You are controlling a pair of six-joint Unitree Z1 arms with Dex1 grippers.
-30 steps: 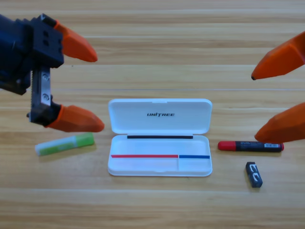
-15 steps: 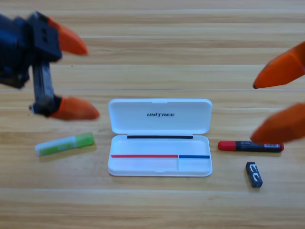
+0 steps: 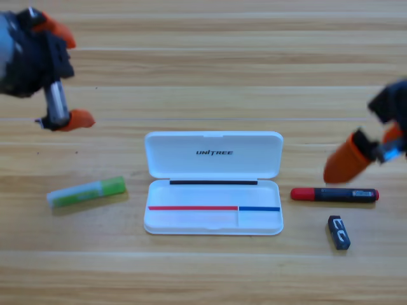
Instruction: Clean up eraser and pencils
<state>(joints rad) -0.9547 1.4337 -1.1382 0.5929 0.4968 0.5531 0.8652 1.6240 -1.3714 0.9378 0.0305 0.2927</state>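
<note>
High view, the only one. My right claw point(image 3: 356, 159) is in from the right edge, pointing down; only one orange jaw shows plainly, so I cannot tell whether it is apart or together. The red pencil point(image 3: 335, 194) lies flat just below that jaw, not touched. The eraser point(image 3: 339, 232) sits further below, near the pencil but apart from it. The case point(image 3: 213, 190) is to the claw's left, lid back, tray bare of any task item. My left claw point(image 3: 60, 76) is at the upper left, jaws apart and holding nothing; the green pencil point(image 3: 87, 192) lies well below it, left of the case. Nothing packed yet. Risks, as I judge them: the red pencil is round and could roll from an off-centre pinch, toward the eraser or against the case wall; the eraser is small, so a skewed descent could knock it aside.
</note>
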